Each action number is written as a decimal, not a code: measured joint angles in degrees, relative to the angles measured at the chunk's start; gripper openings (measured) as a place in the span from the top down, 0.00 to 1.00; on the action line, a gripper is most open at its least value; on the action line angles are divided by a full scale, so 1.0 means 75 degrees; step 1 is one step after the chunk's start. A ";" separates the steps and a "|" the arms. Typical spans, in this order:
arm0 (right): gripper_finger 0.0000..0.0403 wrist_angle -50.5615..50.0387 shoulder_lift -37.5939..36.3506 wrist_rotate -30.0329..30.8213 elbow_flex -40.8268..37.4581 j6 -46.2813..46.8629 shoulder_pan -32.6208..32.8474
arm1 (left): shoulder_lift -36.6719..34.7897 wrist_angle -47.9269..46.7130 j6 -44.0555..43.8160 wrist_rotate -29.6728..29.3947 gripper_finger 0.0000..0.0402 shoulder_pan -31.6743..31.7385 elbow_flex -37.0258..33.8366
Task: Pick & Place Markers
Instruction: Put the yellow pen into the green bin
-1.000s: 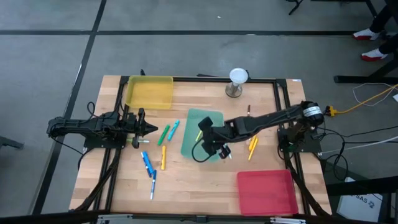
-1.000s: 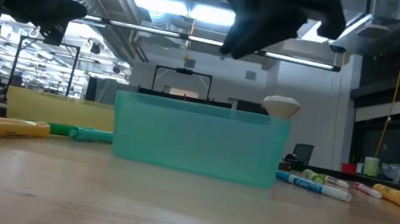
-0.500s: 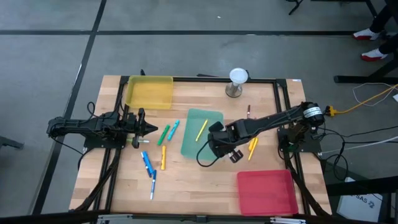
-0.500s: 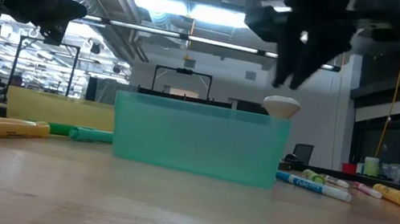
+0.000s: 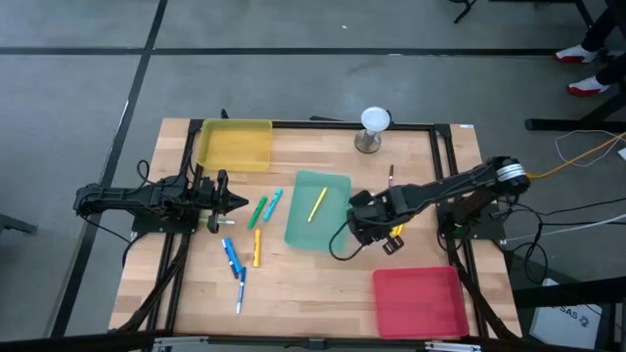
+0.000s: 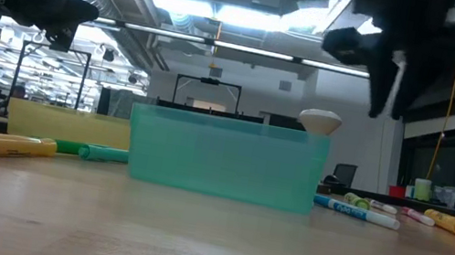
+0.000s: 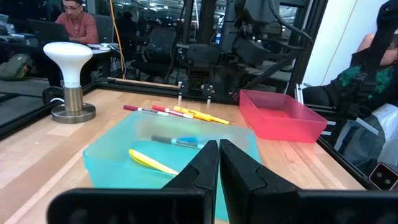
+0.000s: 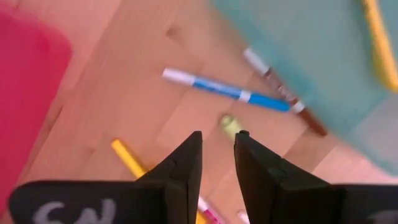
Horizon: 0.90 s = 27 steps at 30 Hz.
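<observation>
Markers (image 5: 395,231) lie right of the green tray (image 5: 305,233), where the right gripper (image 5: 389,242), narrowly parted and empty, has been shifted from over it. One yellow marker (image 5: 317,204) lies inside.

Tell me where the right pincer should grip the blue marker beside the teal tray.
Grip the blue marker at mid-barrel, coming straight down with the right pincer's fingers across its length. It lies flat on bare wood, but a brown marker crowds one end, so the middle is probably the safest part.
</observation>
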 joint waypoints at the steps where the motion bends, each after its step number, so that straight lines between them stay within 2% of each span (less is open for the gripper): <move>1: 0.77 -0.0023 -0.0143 -0.0005 -0.0185 0.0023 0.0053 | 0.0000 0.0003 0.0000 0.0000 0.97 0.0002 0.0000; 8: 0.77 -0.0067 -0.1296 -0.0009 -0.1533 0.0017 0.0427 | -0.0002 0.0031 0.0000 0.0000 0.98 0.0001 -0.0002; 17: 0.77 -0.0296 -0.2273 -0.0058 -0.2556 -0.0144 0.0450 | 0.0000 0.0038 0.0000 0.0000 0.98 0.0002 -0.0003; 27: 0.77 -0.0078 -0.2558 -0.0419 -0.3560 -0.2117 0.0343 | -0.0003 0.0041 0.0000 0.0000 0.97 0.0003 -0.0003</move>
